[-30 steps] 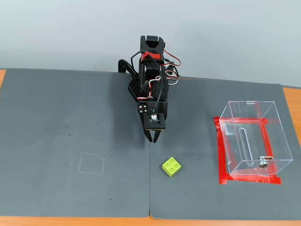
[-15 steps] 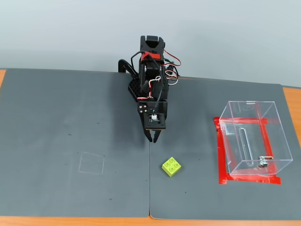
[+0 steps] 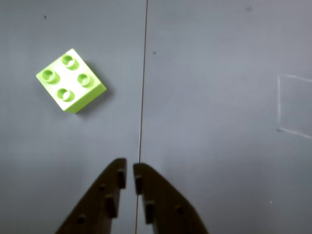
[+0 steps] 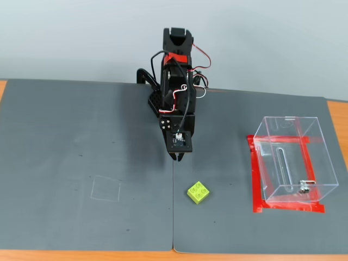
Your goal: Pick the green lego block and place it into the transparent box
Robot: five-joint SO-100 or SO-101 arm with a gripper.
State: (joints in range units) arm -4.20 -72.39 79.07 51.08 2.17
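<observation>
A: Quick check on room. What have you got around the arm?

B: You've got a dark grey mat (image 4: pixel 81 163) made of two sheets, with a seam (image 4: pixel 173 206) running near to far right under the gripper (image 4: pixel 179 157). Wood table edge (image 4: pixel 337 117) shows at the far right and along the near side. Left half of the mat is bare apart from a faint chalk square (image 4: pixel 106 188). Lots of free space there.

A: Counts?

B: One arm (image 4: pixel 175 81), one green lego block (image 4: pixel 199 192), one transparent box (image 4: pixel 291 160), one red tape outline (image 4: pixel 254 179) under the box. Box has a small metal latch (image 4: pixel 303 188) on its near side.

A: Block versus your gripper?

B: In the fixed view the block lies on the mat nearer to the camera than the gripper and slightly right, just right of the seam, not touching. In the wrist view the block (image 3: pixel 71 80) sits up and left of the gripper (image 3: pixel 129 176), studs up, turned at an angle to the seam.

A: Gripper state?

B: Closed, fingertips almost meeting, nothing between them. Box is well apart to the right.
</observation>
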